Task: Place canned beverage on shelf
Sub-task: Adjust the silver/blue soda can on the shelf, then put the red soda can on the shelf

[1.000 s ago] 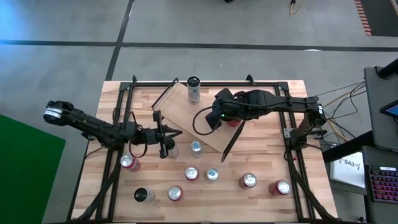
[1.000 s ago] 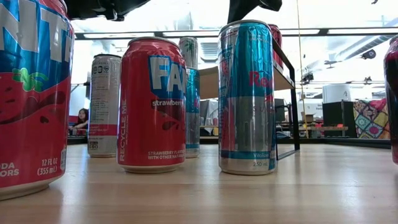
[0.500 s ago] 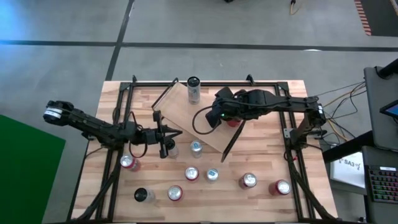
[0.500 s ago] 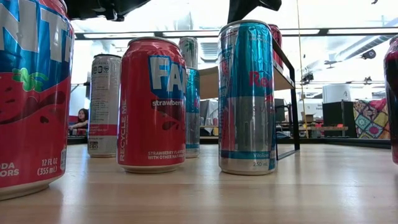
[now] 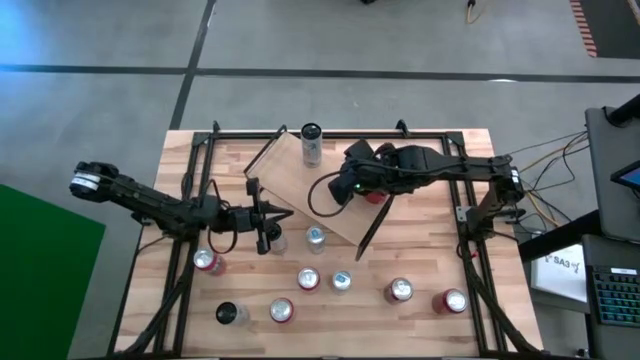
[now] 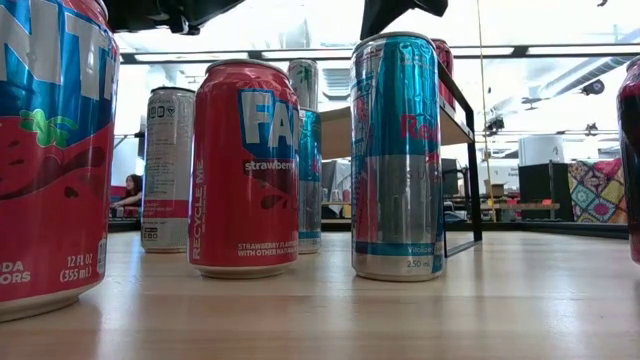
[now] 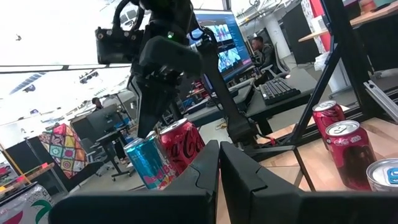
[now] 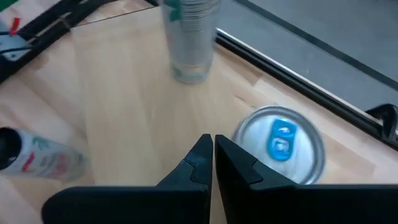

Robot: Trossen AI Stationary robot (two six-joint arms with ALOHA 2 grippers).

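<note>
The shelf (image 5: 290, 180), a light-wood plank with black end frames, stands slantwise on the table's far middle. On it stand a silver can (image 5: 311, 145) at its far end, a red cola can (image 7: 183, 146) and a blue can (image 7: 144, 163). My right gripper (image 8: 213, 140) hangs shut above the plank, tipped down, beside the blue-tabbed top (image 8: 280, 152) of the blue can and clear of it. My left gripper (image 5: 266, 236) waits shut above the table at the shelf's near left corner, holding nothing.
Several more cans stand on the table's near half, among them a red one (image 5: 208, 262), a dark-topped one (image 5: 230, 313) and two red ones (image 5: 399, 290) at the near right. Black frame rails (image 5: 200, 180) run along the table's left, right and far sides.
My right gripper has turned a little at the wrist while staying over the shelf. Cans and shelf have kept still.
</note>
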